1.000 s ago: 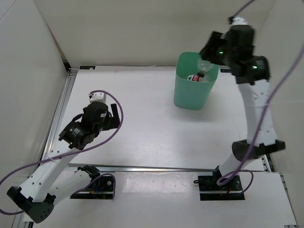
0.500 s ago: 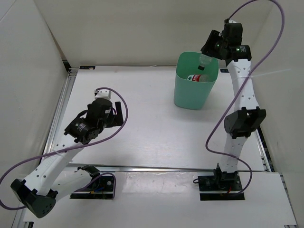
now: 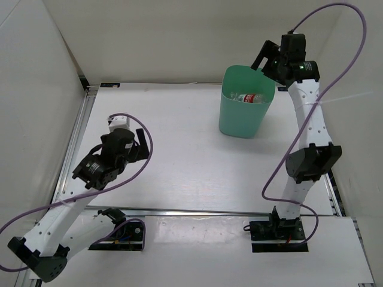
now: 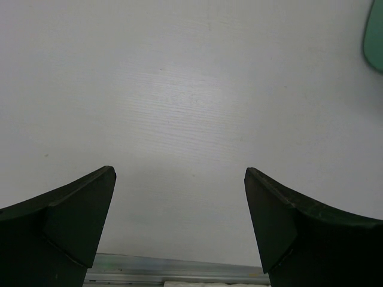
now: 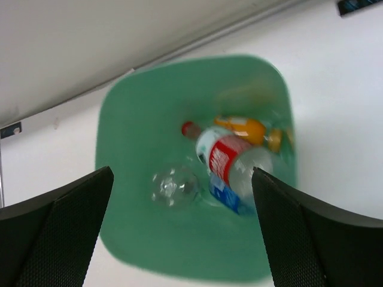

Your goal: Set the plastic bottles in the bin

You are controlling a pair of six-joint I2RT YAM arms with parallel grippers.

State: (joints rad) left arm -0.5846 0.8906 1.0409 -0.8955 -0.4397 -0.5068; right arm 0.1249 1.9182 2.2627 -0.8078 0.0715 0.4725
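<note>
1. One bin [image 3: 242, 116] stands toward the back of the table [image 3: 179, 155], right of centre. It now holds the clear bottle [image 5: 173, 186] that hung from the right gripper above its rim half a second ago.
2. There are two grippers. The right gripper [image 5: 182, 172] hovers over the bin's mouth, jaws apart and empty after letting go. The left gripper [image 4: 179, 173] sits spread wide over the table, well apart from the bin.
3. I count four plastic bottles inside: the amber-orange bottle [image 5: 248, 128], the red-labelled bottle [image 5: 230, 156], the blue-labelled bottle [image 5: 222, 194] beneath it, and the blurred clear one, seen end-on with its label hidden. With all four in, the task looks finished.
</note>
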